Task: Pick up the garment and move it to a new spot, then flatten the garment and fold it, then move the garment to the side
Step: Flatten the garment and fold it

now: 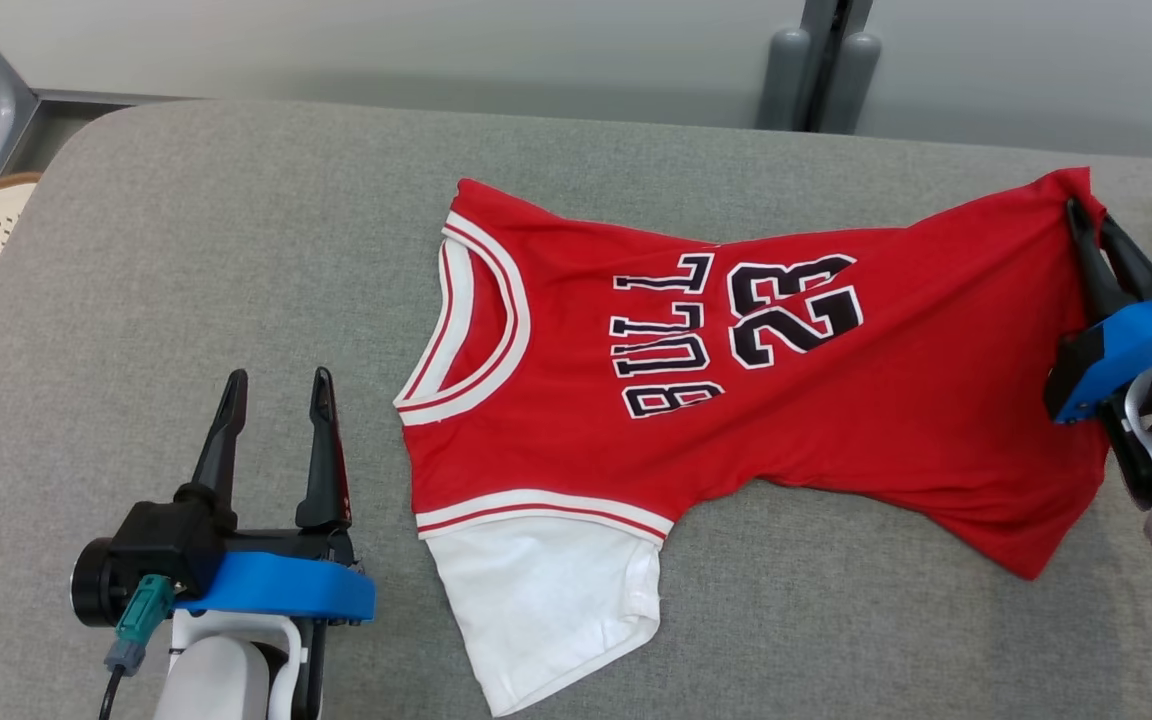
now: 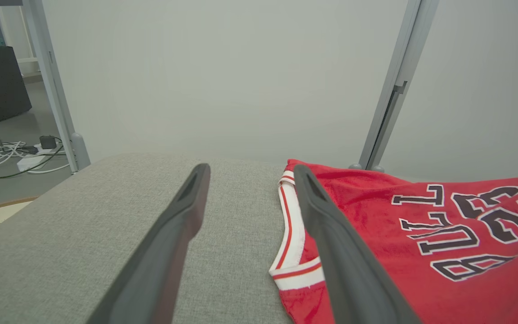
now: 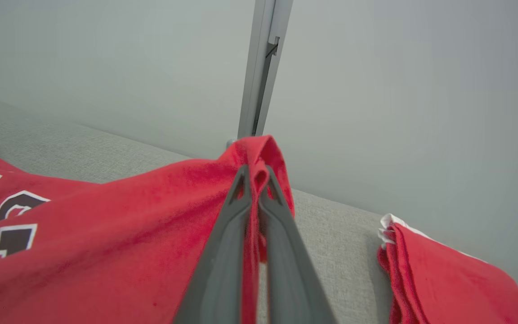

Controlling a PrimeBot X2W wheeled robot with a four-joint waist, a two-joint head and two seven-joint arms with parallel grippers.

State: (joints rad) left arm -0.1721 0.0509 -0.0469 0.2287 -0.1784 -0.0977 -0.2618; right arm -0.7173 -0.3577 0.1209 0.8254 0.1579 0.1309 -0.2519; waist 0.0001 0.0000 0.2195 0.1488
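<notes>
Jersey (image 1: 756, 400): red, lies on the grey table (image 1: 236, 250), right of centre in the head view. The front is up and shows "BULL" and "23" in dark letters with white edges.

Long axis: runs left to right across the table. The white-trimmed collar (image 1: 476, 320) points to the robot's left and the hem to its right. The lettering lies sideways, reading from the near side towards the far side. A white sleeve (image 1: 546, 600) points towards the robot and lies flat on the table.

Lie of the cloth: the collar end and the middle rest flat. The far right hem corner is raised off the table, and creases run from it back towards the number.

Right gripper (image 1: 1086, 215): at the right edge of the head view, fingers together and clamped on that raised hem corner. The right wrist view shows a fold of red cloth pinched between the two fingers and bulging out just past the tips.

Left gripper (image 1: 279, 378): near side, just left of the collar. Its fingers are apart with nothing between them, and they point away from the robot. In the left wrist view one finger overlaps the collar edge; I cannot tell whether it touches.

Second red cloth (image 3: 443, 279): has a white edge and sits on the table to the right of the right gripper, apart from the jersey.
</notes>
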